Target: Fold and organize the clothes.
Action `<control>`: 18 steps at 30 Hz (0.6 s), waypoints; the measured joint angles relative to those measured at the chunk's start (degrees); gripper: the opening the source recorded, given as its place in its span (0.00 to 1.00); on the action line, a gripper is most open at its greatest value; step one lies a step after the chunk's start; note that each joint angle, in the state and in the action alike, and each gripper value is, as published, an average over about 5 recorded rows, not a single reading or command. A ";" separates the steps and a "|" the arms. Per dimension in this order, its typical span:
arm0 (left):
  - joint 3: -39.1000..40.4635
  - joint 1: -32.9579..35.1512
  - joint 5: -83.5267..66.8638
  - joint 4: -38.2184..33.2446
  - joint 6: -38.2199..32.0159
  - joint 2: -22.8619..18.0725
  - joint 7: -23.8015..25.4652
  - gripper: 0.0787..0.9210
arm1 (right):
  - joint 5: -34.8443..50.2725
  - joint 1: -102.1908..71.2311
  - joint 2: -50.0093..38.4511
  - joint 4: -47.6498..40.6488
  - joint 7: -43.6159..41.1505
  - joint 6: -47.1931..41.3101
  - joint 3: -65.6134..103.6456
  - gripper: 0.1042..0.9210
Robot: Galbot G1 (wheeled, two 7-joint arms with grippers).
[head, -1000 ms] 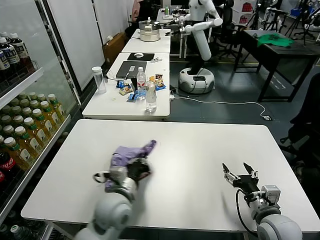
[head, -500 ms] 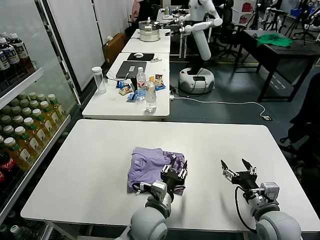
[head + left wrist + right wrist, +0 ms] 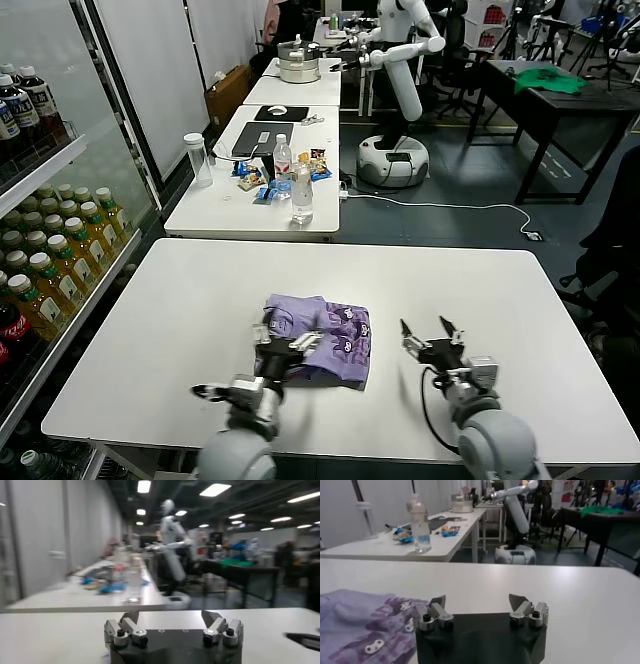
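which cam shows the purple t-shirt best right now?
Head view: the whole folded T-shirt lies on the white table, the left gripper at its near edge. The right wrist view catches only one patterned corner; the left wrist view shows none.

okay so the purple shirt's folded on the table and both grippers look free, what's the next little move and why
Probably bring the right gripper toward the near right edge of the purple T-shirt and pinch it. The shirt lies in a fairly flat, roughly rectangular fold on the white table. The right gripper is open, holds nothing and sits just beside that edge. The left gripper, also open, hovers at the shirt's near side.
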 measured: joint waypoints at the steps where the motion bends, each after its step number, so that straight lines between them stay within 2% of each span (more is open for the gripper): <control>1: -1.42 0.85 0.02 -0.27 -0.45 0.58 -0.07 0.88 | -0.27 0.58 0.58 -0.79 0.43 -0.09 -0.97 0.88; 11: -10.15 7.01 0.14 -2.34 -3.28 3.11 -0.32 0.88 | -1.64 4.28 5.85 -7.78 3.92 -0.93 -7.83 0.88; 14: -11.40 7.89 0.17 -2.45 -3.81 3.46 -0.35 0.88 | -1.51 5.01 6.46 -9.17 4.47 -1.11 -8.66 0.83; 18: -12.55 8.88 0.19 -2.60 -4.32 3.90 -0.40 0.88 | -1.01 5.90 6.71 -10.43 4.64 -1.30 -9.43 0.69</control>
